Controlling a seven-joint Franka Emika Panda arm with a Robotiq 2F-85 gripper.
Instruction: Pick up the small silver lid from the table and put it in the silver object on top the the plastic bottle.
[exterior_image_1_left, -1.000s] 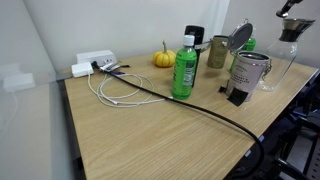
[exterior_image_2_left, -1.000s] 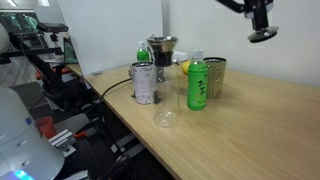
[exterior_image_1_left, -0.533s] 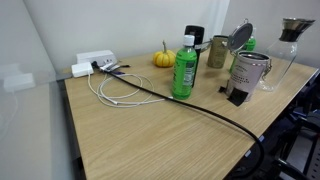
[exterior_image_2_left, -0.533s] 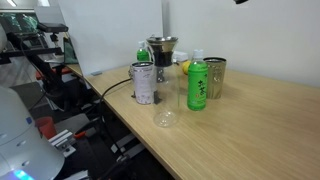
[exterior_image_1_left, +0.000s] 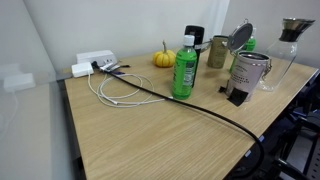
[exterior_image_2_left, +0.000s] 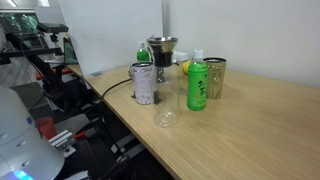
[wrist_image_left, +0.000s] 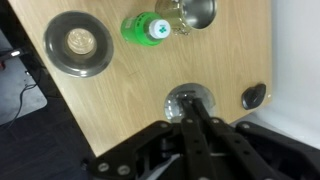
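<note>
The silver object (exterior_image_2_left: 162, 45) sits on top of the clear plastic bottle (exterior_image_1_left: 278, 65) at the table's end; it also shows in an exterior view (exterior_image_1_left: 292, 28). From above in the wrist view it is a wide dark ring (wrist_image_left: 55, 45) with an open hole in the middle. My gripper (wrist_image_left: 190, 103) hangs high above the table, out of both exterior views. Its fingers are shut on a round silvery lid, and they hold it above the table.
A green bottle (exterior_image_1_left: 184, 68) (exterior_image_2_left: 197, 85) (wrist_image_left: 150, 27), a ribbed silver can (exterior_image_1_left: 248, 72) (exterior_image_2_left: 143, 83) with a tilted lid, a tin (exterior_image_1_left: 218, 50) (wrist_image_left: 195, 12) and a small pumpkin (exterior_image_1_left: 163, 58) stand on the wooden table (exterior_image_1_left: 150, 130). A white power strip (exterior_image_1_left: 95, 63) and cables lie on it.
My gripper has risen out of the top of the exterior view where it hung one second ago. Nothing on the table has moved.
</note>
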